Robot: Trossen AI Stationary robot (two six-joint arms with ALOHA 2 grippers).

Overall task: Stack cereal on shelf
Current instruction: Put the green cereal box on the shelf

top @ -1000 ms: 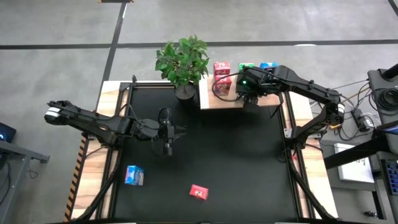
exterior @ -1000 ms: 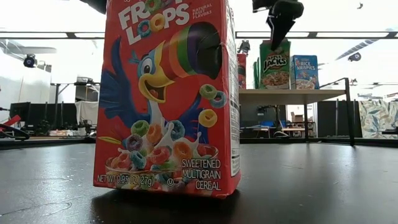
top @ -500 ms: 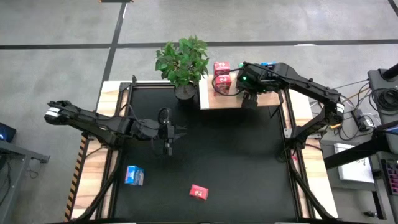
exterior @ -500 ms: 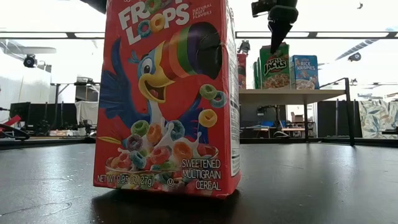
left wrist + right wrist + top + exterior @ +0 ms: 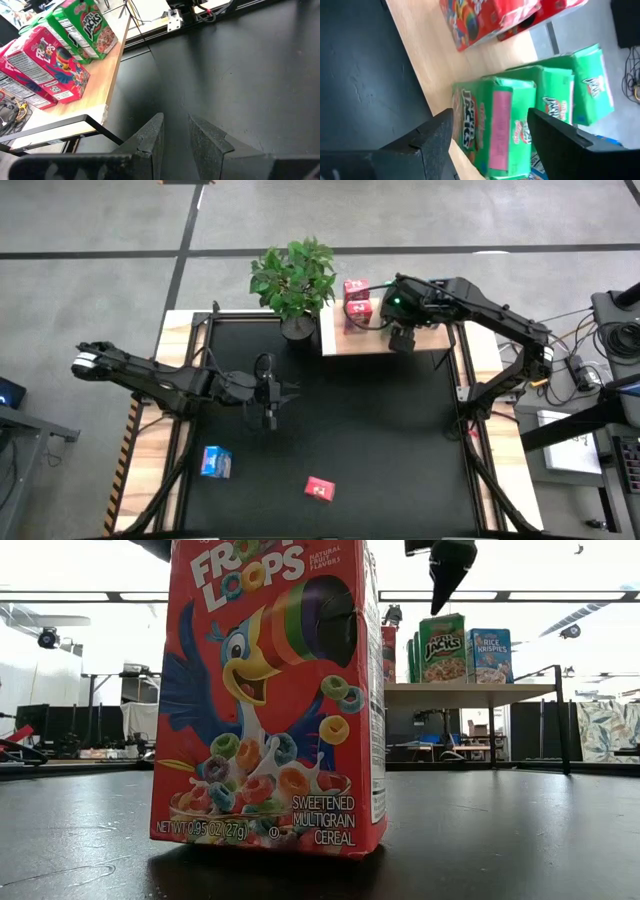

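The pale wood shelf (image 5: 350, 340) stands at the table's far edge. On it are pink-red boxes (image 5: 355, 290), three green boxes (image 5: 540, 100) and a blue box (image 5: 490, 655), all resting on their bases. My right gripper (image 5: 490, 115) hangs open just above the nearest green box (image 5: 443, 647), one finger to each side of it, touching nothing. My left gripper (image 5: 175, 119) waits open over the middle of the table (image 5: 270, 395). A blue box (image 5: 215, 462) and a pink-red box (image 5: 320, 489) lie on the black tabletop near its front edge. The pink-red one fills the low view (image 5: 270, 690).
A potted plant (image 5: 293, 280) stands just left of the shelf. A black metal frame (image 5: 75, 125) runs along the tabletop's edge by the shelf. Bare black tabletop (image 5: 380, 440) lies between the shelf and the two loose boxes.
My right gripper has risen off the top of the nearest green box on the shelf and shifted a little toward the table's far edge. The green box stays upright on the shelf.
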